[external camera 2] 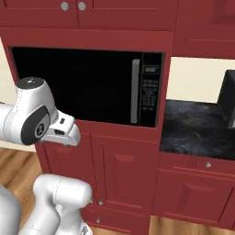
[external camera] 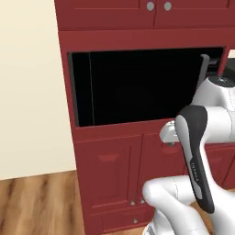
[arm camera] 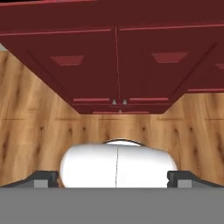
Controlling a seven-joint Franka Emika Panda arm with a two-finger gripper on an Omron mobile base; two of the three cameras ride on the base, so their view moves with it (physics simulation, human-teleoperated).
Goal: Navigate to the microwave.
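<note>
**Q:** Jaws?
**A:** Gripper (arm camera: 113, 178) spread wide, holding nothing, aimed down at wood floor (arm camera: 35, 131).
**Q:** Target?
**A:** Red cabinet wall (external camera 2: 124, 165) fills the front; the microwave (external camera 2: 87, 85) is built into it, directly ahead. Control strip (external camera 2: 150, 89) on its right. Best to square up and stop short of lower doors.

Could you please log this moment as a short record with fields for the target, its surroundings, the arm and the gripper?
target: microwave, built into a red cabinet wall, door shut, straight ahead of the base
controls: panel right of the door, vertical handle beside it
surroundings: dark counter to the right; wood floor below
arm: folded in front of the lower cabinet doors
gripper: gripper points down at the floor, fingers apart, holding nothing
</note>
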